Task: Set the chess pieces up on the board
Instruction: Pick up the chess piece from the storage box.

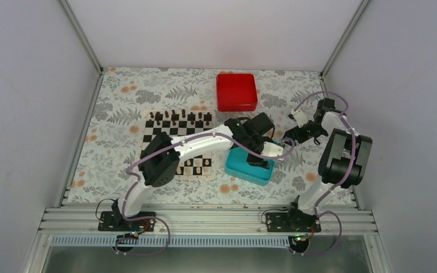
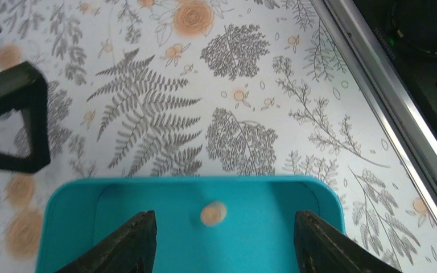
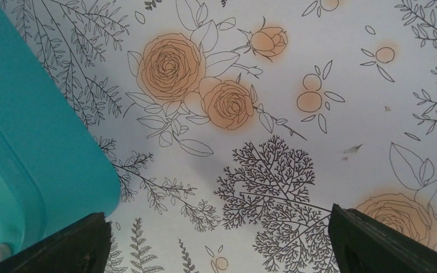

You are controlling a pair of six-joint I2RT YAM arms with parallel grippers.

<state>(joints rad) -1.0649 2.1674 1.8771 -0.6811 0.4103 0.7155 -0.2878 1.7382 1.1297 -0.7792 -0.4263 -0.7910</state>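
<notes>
The chequered board (image 1: 165, 132) lies left of centre, partly under my left arm. Dark chessmen (image 1: 182, 118) line its far row, and a few small pieces (image 1: 198, 164) stand on its near edge. My left gripper (image 1: 260, 163) hangs open over the teal tray (image 1: 244, 169). In the left wrist view the gripper (image 2: 226, 227) has its fingers wide apart on either side of one blurred cream chess piece (image 2: 212, 213) on the tray floor (image 2: 262, 239), and touches nothing. My right gripper (image 1: 289, 136) is open and empty over the cloth just right of the tray. The right wrist view (image 3: 217, 216) shows only cloth between its fingers.
A red box (image 1: 236, 91) stands at the back centre. The teal tray's corner (image 3: 28, 142) is at the left of the right wrist view. One right finger (image 2: 20, 119) shows at the left of the left wrist view, beyond the tray. A metal rail (image 2: 387, 96) runs along the table edge.
</notes>
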